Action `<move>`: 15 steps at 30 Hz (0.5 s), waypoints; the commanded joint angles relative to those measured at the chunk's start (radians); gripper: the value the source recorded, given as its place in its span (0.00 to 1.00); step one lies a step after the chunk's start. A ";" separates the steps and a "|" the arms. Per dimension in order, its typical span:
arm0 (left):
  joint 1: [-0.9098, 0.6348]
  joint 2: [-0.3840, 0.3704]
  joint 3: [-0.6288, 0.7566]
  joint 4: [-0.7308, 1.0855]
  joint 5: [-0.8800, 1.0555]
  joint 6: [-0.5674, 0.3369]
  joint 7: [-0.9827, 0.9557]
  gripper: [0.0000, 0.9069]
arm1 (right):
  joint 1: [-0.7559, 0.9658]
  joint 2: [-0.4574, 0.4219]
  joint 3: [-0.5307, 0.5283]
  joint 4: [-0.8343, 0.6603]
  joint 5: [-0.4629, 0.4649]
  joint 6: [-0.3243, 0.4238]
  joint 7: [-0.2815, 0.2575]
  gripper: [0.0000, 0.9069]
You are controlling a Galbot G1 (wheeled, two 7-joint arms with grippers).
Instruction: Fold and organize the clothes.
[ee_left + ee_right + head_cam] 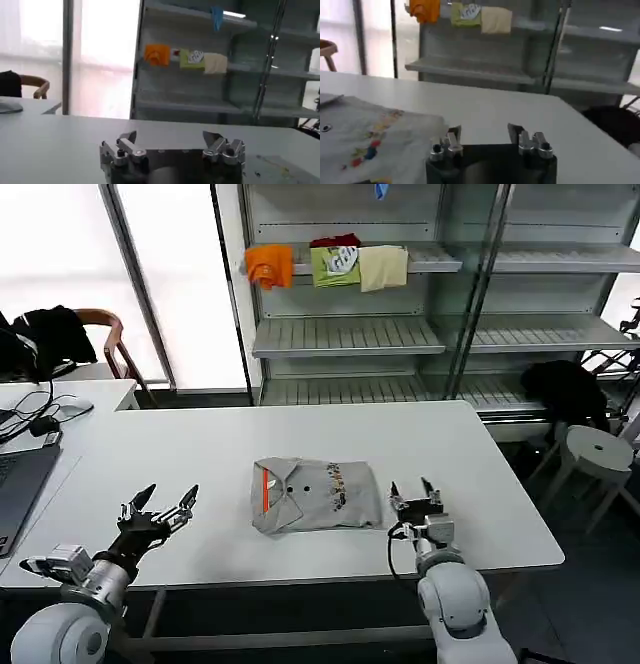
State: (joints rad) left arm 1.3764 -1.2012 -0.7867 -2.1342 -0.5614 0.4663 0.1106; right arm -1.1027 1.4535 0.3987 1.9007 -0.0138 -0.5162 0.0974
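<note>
Already the light grey cotton shirt with the orange-red collar strip lies folded mid-tabletop between both released claws — left claw well apart, right claw just beside it. Folding looks finished; next likely calls for lifting the bundle away.

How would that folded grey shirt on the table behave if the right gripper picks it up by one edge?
The shirt is soft cloth in loose layers, so it would probably sag and unfold rather than lift flat. It looks light, so a push from the open right gripper beside it would likely bunch it or slide it on the smooth table. It cannot roll or tip.
</note>
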 commanded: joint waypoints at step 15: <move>-0.018 0.003 0.006 0.164 -0.017 -0.149 0.012 1.00 | -0.035 -0.127 0.268 0.053 0.079 -0.025 -0.241 1.00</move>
State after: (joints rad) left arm 1.3702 -1.1992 -0.7823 -2.0579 -0.5749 0.4076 0.1232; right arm -1.1347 1.3649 0.5716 1.9567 -0.0454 -0.5443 -0.0171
